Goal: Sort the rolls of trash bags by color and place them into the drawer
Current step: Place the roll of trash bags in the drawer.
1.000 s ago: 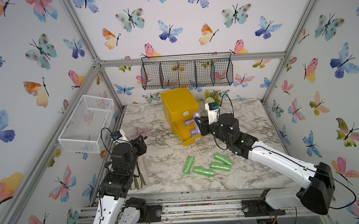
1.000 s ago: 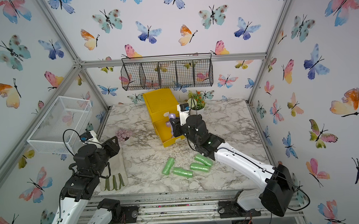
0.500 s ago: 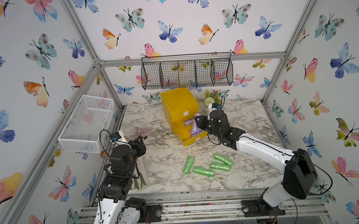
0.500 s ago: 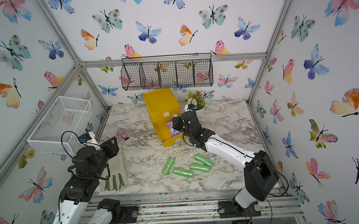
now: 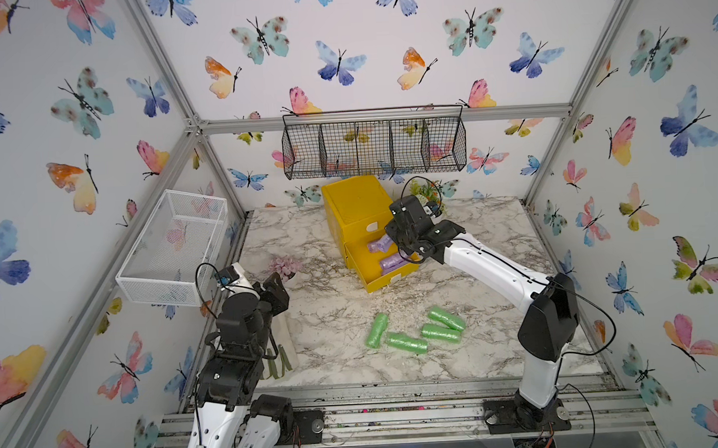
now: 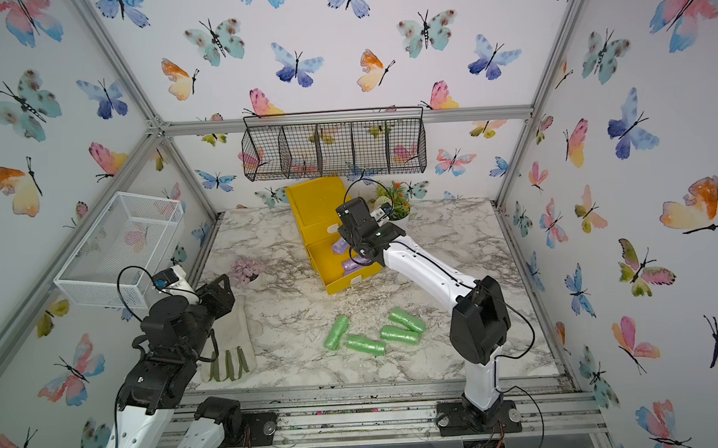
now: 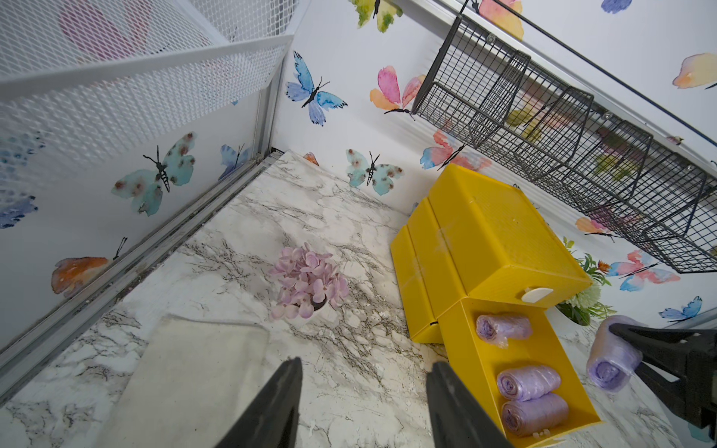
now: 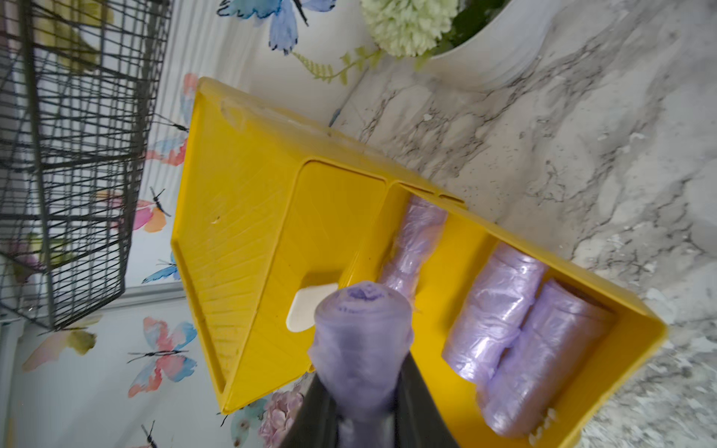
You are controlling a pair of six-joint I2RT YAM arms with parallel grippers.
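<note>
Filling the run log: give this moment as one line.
right gripper: shut on purple roll at open drawer | inside: three purple rolls | left gripper: open, empty | table: four green rolls

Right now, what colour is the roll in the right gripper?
Lilac purple. The held roll shows best in the right wrist view.

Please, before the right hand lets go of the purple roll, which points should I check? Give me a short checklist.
1. The right hand is shut on the held purple roll: ok.
2. The open drawer is pulled out far enough: ok.
3. Colour match, the three purple rolls lie inside: ok.
4. A gap between them for a fourth roll: ok, though it looks narrow.
5. The held purple roll is fully over the opening: cannot tell.
6. The left hand is open and away from the drawer: ok.
</note>
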